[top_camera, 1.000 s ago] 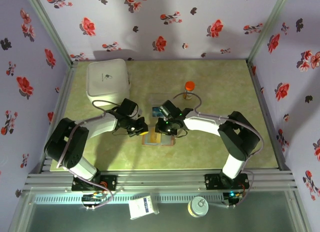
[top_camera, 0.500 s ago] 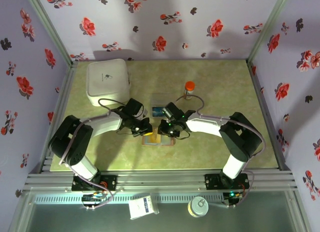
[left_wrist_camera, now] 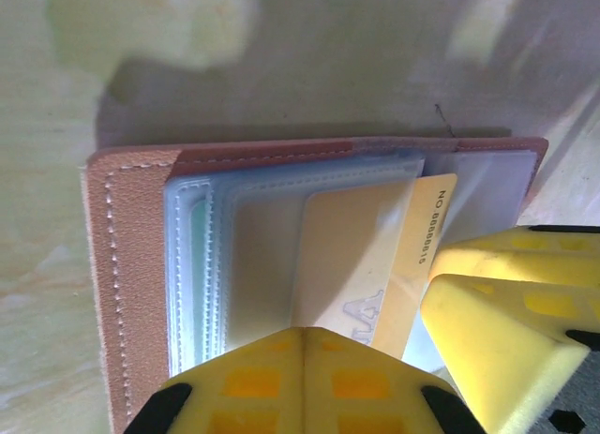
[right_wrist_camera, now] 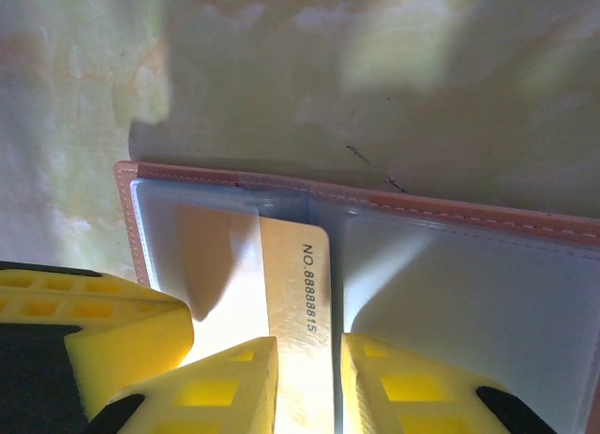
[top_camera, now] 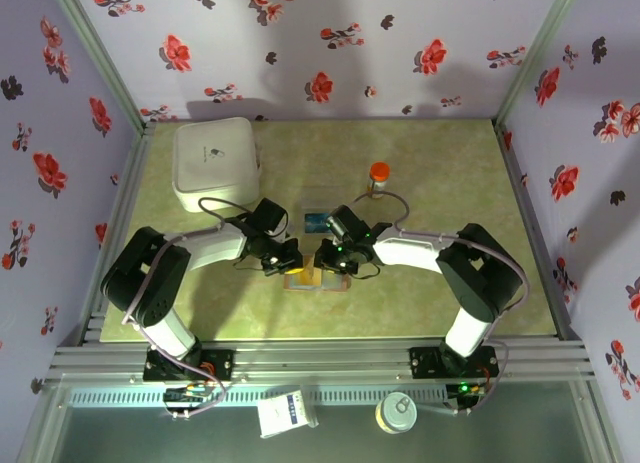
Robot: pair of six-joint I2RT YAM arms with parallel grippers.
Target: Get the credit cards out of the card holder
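Both arms have crept a little closer together over the last second, and the left arm's shoulder link has swung rightward, though since the half-second mark I see almost no further change. From overhead, my two grippers meet over the wallet (left_wrist_camera: pixel 131 284), which lies open and flat on the green table (top_camera: pixel 450 183), near the middle and toward the near edge.

On my left wrist camera the left gripper (left_wrist_camera: pixel 302 354) has its fingers pressed fully together with nothing between them, and their tips bear down on the clear plastic sleeves inside the wallet. The brown stitched border runs along the left and top of that view, with the stacked sleeves inside it. A green edge shows in one of the deeper sleeves.

A yellow card (right_wrist_camera: pixel 298 284) sticks partway out of its sleeve, its printed number on the bare strip. On my right wrist camera the right gripper (right_wrist_camera: pixel 307 350) is partly open, its two fingers on either side of that exposed strip, so I read it as not yet having hold of the card. The rest of the card sits under the clear plastic. The left gripper's yellow finger shows at the lower left of this view, just beside mine.

Just beyond the wallet, a blue card (top_camera: pixel 316 221) lies in a clear tray (top_camera: pixel 325 195). A white box (top_camera: pixel 215 163) sits at the far left, and an orange-capped bottle (top_camera: pixel 378 178) stands behind the right arm.
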